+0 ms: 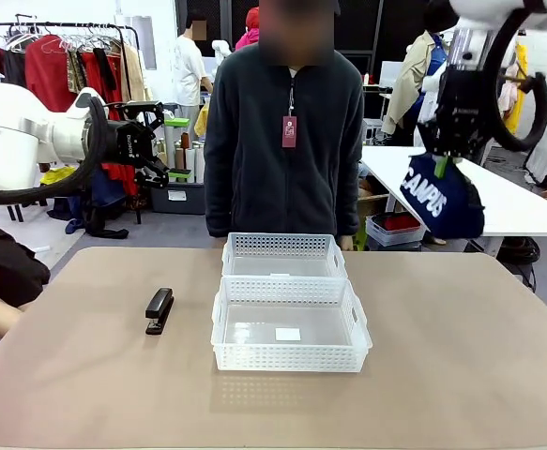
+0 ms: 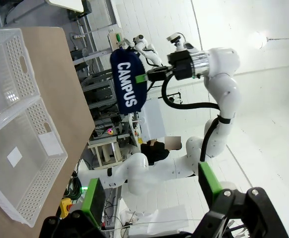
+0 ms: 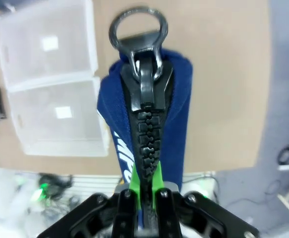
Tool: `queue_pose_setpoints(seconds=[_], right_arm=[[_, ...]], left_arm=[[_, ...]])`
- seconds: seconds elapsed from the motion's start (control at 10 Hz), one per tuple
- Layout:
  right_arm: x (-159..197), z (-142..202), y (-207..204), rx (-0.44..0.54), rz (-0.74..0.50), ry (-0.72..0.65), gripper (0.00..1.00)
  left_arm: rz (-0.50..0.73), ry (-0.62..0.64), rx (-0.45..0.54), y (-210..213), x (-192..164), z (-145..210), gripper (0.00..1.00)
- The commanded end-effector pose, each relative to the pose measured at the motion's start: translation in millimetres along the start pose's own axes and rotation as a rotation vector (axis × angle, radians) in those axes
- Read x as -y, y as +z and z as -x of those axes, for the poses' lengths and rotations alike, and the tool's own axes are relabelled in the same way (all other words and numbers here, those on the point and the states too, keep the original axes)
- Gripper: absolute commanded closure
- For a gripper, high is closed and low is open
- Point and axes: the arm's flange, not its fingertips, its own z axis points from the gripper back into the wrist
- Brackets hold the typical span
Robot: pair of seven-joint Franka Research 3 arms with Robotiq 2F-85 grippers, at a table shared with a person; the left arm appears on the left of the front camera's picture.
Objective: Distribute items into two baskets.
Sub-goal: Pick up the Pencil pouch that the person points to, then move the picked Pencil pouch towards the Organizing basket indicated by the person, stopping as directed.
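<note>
The two baskets stand end to end at the table's middle: the near basket (image 1: 287, 357) with a white bottom label and the far basket (image 1: 282, 245) behind it. Nothing lies in either. The black stapler (image 1: 159, 310) rests flat on the table, left of the near basket. My right gripper (image 1: 451, 159) hangs high at the right, shut on the zip edge of the navy CAMPUS pouch (image 1: 442, 202), which dangles above the table's far right edge. The right wrist view looks down the pouch (image 3: 176, 114) from the gripper (image 3: 145, 191). My left gripper (image 1: 165, 141) is open, raised at the left.
A person in a dark fleece (image 1: 284, 141) stands at the far edge behind the baskets. Another person's dark sleeve (image 1: 1, 277) rests at the table's left edge. A white table (image 1: 508, 197) stands beyond the right arm. The left wrist view shows both baskets (image 2: 23, 89) and the hanging pouch (image 2: 128, 84).
</note>
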Motion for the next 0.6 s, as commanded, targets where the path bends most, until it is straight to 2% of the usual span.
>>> queue_pose_setpoints(seconds=[0.0,0.1,0.5], right_arm=[[-6,-7,36,0.034,-0.082,-0.045,1.0],[-5,-6,49,0.073,-0.099,-0.067,1.0],[3,1,80,0.113,-0.128,-0.075,1.0]], left_arm=[[0.001,-0.003,0.001,0,2,0,0.0],[0.001,-0.003,0.001,0,2,0,0.0],[0.001,-0.003,0.001,0,2,0,0.0]])
